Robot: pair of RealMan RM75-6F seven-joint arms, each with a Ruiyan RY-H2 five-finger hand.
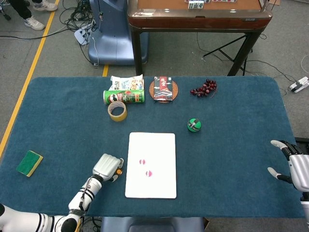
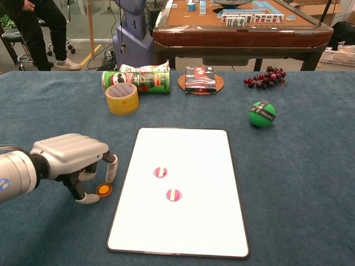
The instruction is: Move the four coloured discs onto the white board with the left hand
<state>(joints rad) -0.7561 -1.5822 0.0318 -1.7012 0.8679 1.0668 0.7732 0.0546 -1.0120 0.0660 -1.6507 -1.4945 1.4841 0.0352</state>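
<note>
Two pink discs (image 2: 160, 172) already lie on the board (image 2: 183, 221); an orange disc (image 2: 103, 190) sits just left of it. The left hand (image 2: 69, 158) curls over it, grip unclear, so pinch firmly before lifting. Right hand (image 1: 293, 164) rests open, far right of the board.

Bare cloth between left hand (image 2: 69, 160) and white board (image 2: 183, 221) — only orange disc (image 2: 103, 190) there.

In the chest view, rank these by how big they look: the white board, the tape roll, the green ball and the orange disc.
Largest to smallest:
1. white board
2. tape roll
3. green ball, only slightly smaller than the tape, so that order is unsure
4. orange disc, partly under the left hand's fingers
</note>
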